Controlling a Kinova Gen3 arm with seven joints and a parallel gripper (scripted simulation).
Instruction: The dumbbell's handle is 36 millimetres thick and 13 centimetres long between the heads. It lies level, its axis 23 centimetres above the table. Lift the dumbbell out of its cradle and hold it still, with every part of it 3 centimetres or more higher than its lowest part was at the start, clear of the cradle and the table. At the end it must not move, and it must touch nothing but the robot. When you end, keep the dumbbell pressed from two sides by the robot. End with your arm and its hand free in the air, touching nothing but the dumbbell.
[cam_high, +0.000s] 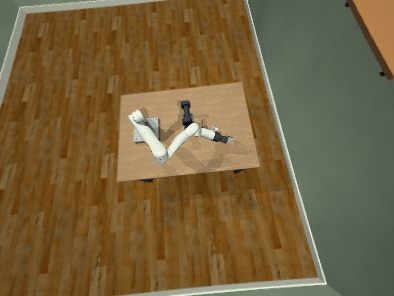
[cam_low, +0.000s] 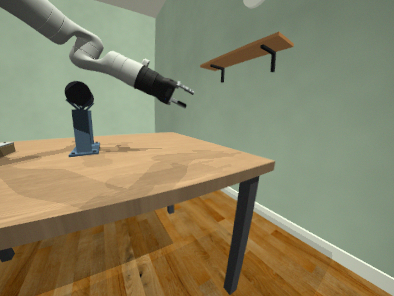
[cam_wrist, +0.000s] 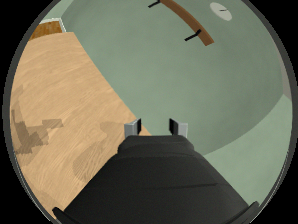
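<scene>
Gripper (cam_low: 182, 97): fully open, empty, in air well apart from dumbbell.
Dumbbell (cam_low: 79, 93): on blue cradle (cam_low: 83, 131) on table (cam_low: 165, 165); handle visible from above.
Writing: none legible.

No legible text, labels, brand marks, numbers or signs appear on any surface in the three views; at this resolution, fine print may simply not resolve.

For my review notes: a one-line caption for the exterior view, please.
Open, empty gripper hangs in the air beyond the dumbbell, which rests in its blue cradle on the table.
</scene>
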